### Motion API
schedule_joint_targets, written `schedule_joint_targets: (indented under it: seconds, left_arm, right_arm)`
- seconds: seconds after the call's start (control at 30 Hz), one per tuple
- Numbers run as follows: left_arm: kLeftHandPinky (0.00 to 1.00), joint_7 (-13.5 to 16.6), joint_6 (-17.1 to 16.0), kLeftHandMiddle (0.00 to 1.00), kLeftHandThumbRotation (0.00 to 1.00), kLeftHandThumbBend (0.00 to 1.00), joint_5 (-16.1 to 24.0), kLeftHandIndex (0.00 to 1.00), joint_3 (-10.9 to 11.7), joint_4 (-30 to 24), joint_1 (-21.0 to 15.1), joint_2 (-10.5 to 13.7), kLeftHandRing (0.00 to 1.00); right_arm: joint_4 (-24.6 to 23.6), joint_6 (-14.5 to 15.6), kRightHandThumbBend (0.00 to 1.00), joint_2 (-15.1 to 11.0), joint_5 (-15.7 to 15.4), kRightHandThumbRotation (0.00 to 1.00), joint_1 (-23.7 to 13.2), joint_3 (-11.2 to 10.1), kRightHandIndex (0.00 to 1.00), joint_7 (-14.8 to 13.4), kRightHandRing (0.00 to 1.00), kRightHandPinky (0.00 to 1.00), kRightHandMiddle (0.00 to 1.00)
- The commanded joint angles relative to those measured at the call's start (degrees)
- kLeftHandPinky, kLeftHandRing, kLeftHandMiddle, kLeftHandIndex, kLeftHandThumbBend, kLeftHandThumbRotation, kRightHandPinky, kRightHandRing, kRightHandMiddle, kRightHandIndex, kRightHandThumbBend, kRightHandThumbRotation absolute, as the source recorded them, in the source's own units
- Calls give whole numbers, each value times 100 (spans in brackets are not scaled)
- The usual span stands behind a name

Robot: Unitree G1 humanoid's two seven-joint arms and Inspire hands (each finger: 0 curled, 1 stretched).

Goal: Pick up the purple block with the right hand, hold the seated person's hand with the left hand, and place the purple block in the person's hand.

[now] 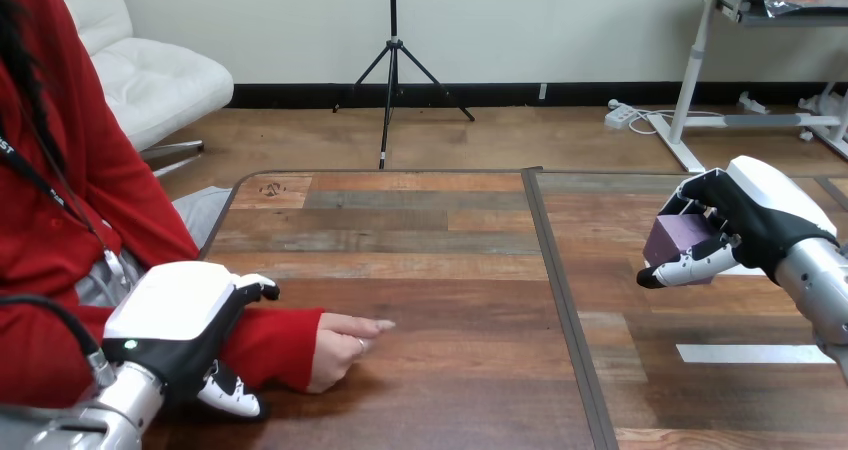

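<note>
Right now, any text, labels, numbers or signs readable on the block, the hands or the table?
None can be read.
purple block, held in the right hand: visible face plain.
left hand: white shell bare of print.
white tape strip on the table: blank.

The purple block (pixel 678 238), a small plain cube, sits slightly tilted over the wooden table's (pixel 440 250) right part, clasped between the curled fingers and thumb of the right hand (pixel 745 220). The person's hand (pixel 345 348) rests on the table at the left, fingers pointing right, its red-sleeved forearm next to the open left hand (pixel 185 320).
</note>
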Motion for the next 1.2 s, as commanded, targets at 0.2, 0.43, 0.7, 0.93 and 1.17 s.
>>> schedule_joint_targets:
  seconds: [0.2,0.43,0.7,0.93,1.17]
  left_arm:
    - [77,-311,-207,78,31,89,-315,76,-163,186,-627,285,77]
    - [78,-405,-274,78,32,90,-289,76,-305,316,-774,364,77]
    - [77,-334,-342,77,32,90,-167,74,-468,505,-934,396,76]
    - [77,-185,-354,76,29,91,-22,73,-598,669,-1064,368,75]
    - [75,-114,-278,74,23,90,140,72,-736,779,-1192,327,74]
  right_arm:
    - [-337,-17,75,-210,60,0,-198,-154,50,-29,48,45,51]
    - [-336,-7,75,-209,61,0,-208,-157,50,-29,49,45,52]
    - [-342,27,75,-203,63,0,-217,-163,50,-28,48,45,52]
    - [-366,59,75,-192,107,0,-207,-191,50,5,47,44,51]
    - [-346,-12,76,-190,98,0,-195,-198,50,-58,47,43,51]
